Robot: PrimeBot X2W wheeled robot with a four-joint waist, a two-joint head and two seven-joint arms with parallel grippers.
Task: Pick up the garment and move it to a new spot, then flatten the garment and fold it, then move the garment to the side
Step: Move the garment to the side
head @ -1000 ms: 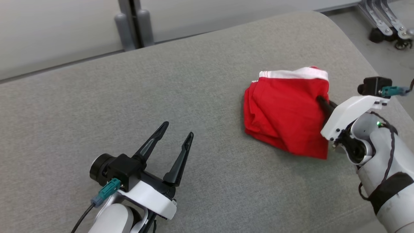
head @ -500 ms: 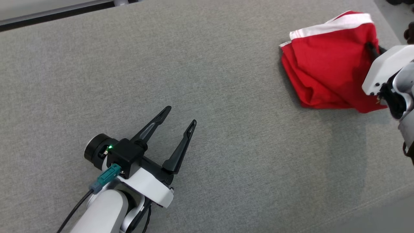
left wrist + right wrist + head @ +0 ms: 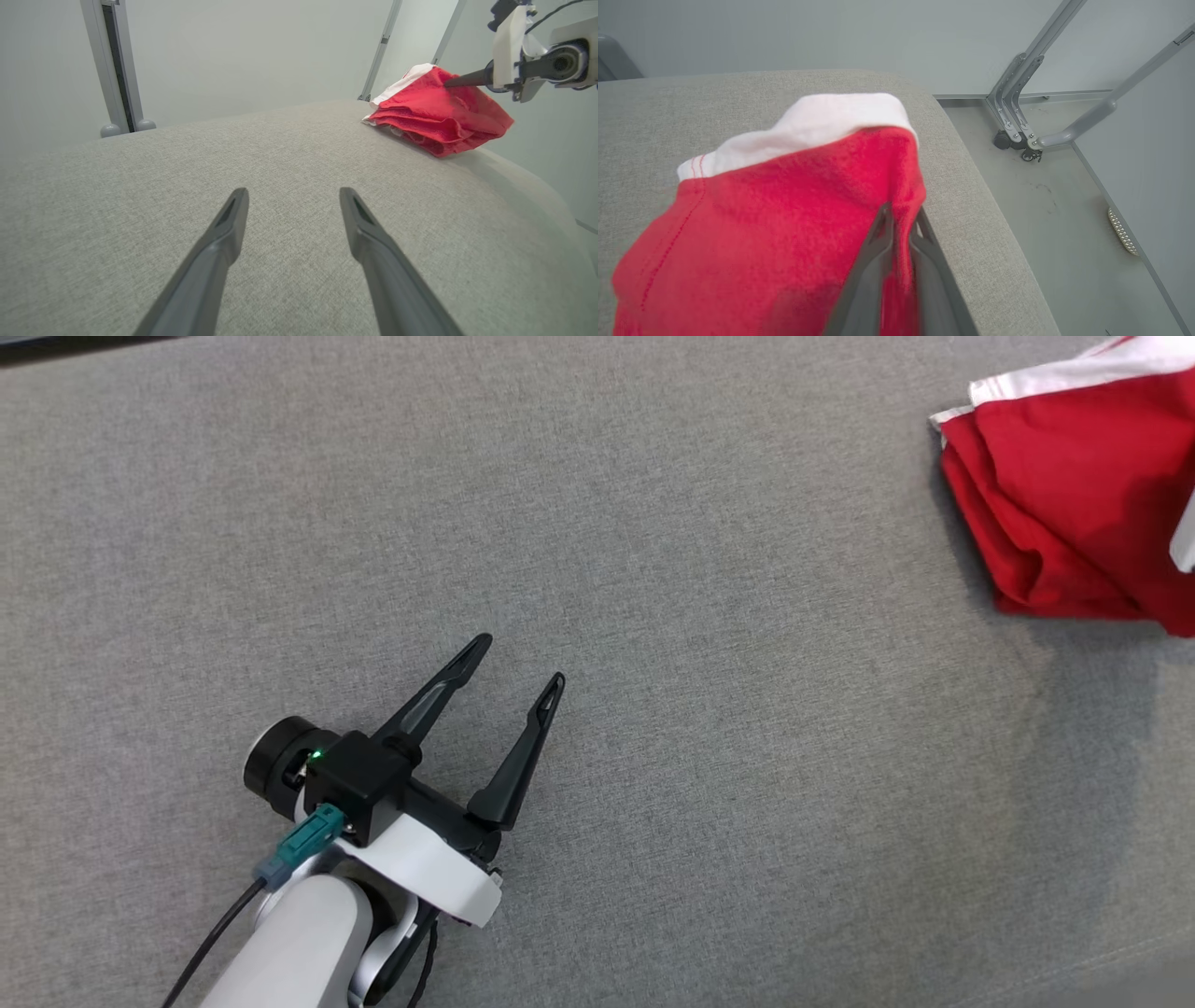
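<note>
One grey cushion (image 3: 709, 728) carries everything. At the lower left of the head view the left gripper (image 3: 519, 660) hangs just over the fabric, its two dark fingers spread wide and pointing up and to the right. A green light (image 3: 317, 757) glows on the black camera block (image 3: 359, 789) behind them, and a teal plug (image 3: 308, 840) with a black cable sits at the wrist. In the left wrist view the same fingers frame a stretch of cushion, and a grey post (image 3: 117, 70) stands beyond the far edge at the left. Well apart from the left gripper, at the right end of the cushion near its rounded corner, is the garment (image 3: 1064, 495): red cloth folded in several layers, with a white band (image 3: 1074, 375) along its far edge. Its lower folds rest on the cushion, while its upper right side is drawn up into a peak. There the right gripper (image 3: 903, 212) has its fingers almost together, pinching a fold of red cloth between them. The left wrist view shows it reaching in roughly level from the right. Farther right, past the cushion's edge, the right wrist view shows pale floor (image 3: 1064, 224) and a grey metal frame (image 3: 1011, 114) on a small caster.
</note>
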